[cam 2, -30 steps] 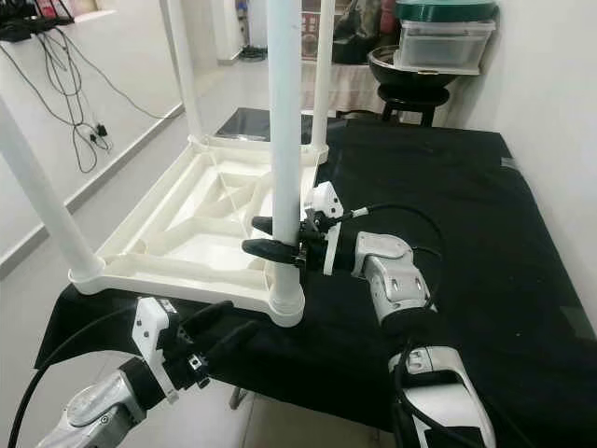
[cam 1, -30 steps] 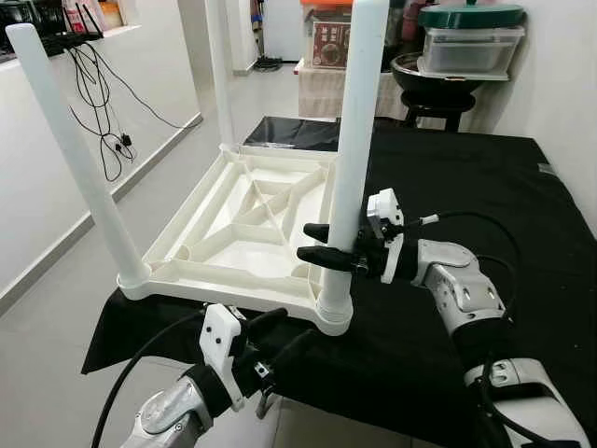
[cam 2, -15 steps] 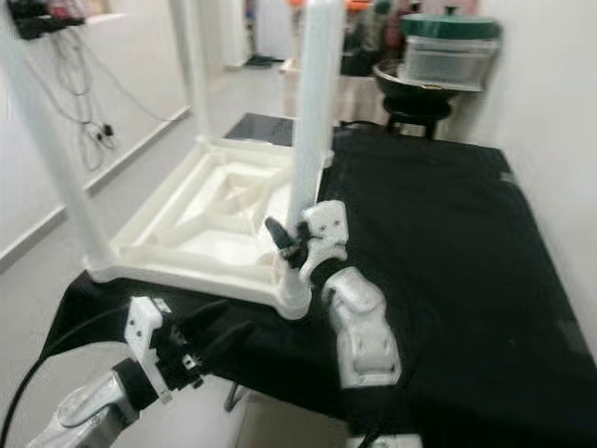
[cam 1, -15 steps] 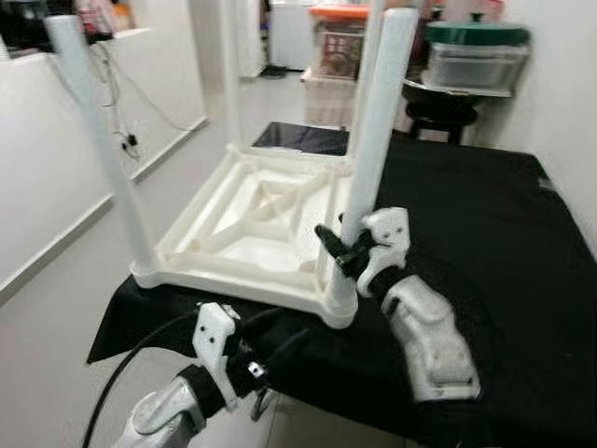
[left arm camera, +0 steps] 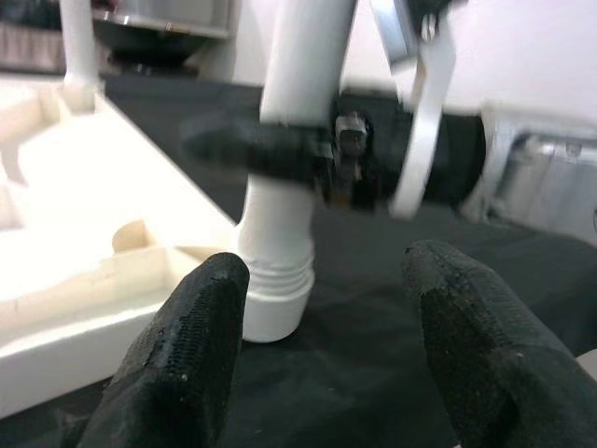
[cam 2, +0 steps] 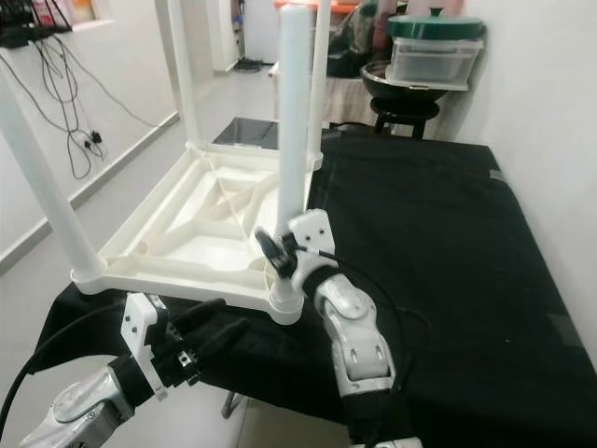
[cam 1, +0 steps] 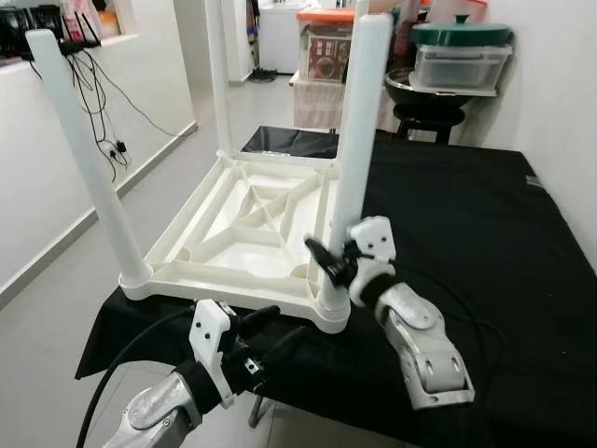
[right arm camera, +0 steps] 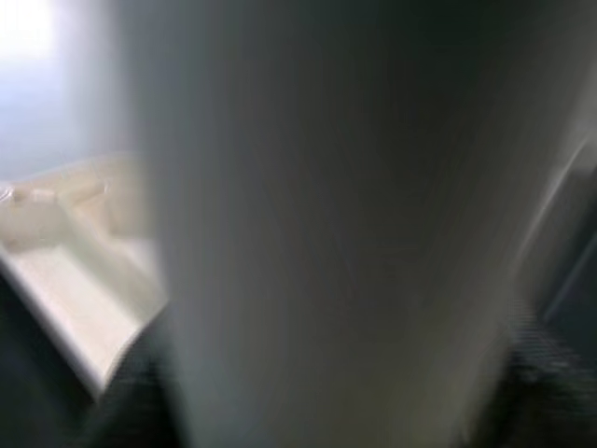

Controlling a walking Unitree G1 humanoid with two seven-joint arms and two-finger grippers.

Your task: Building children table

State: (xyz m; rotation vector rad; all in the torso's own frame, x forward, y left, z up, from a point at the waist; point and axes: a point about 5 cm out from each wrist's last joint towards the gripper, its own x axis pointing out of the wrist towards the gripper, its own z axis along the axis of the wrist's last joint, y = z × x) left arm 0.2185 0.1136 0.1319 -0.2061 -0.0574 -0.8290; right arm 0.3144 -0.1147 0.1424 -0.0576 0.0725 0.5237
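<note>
Head views: we had the children's table (cam 1: 252,219) upside down on the black-covered worktop (cam 1: 466,215), its near edge close to the worktop's front edge. The right gripper (cam 1: 328,265) was clamped low on the near-right leg (cam 1: 359,140), just above its threaded socket. The near-left leg (cam 1: 79,149) and the far legs stood upright. The left gripper (cam 1: 266,329) hovered off the front edge, higher than the table rim, jaws apart, holding nothing.

Risks as we judged them: torque on the leg could cross-thread it or drag the whole top toward the edge, since nothing braced it. The left arm sat in front of the table, so a slide would hit it.

Left wrist view: its fingers (left arm camera: 187,359) were spread and empty, facing the leg's collar (left arm camera: 275,294); the right gripper's black finger crossed the leg above it. A left-hand reach would meet that finger first.

Right wrist view: the leg (right arm camera: 326,224) was pressed up close and blurred; a corner of the table's underside (right arm camera: 65,252) showed beside it.

Around: a black stool (cam 1: 437,103) with a green-lidded container (cam 1: 464,51) behind the worktop, cables (cam 1: 98,93) on the left wall.
</note>
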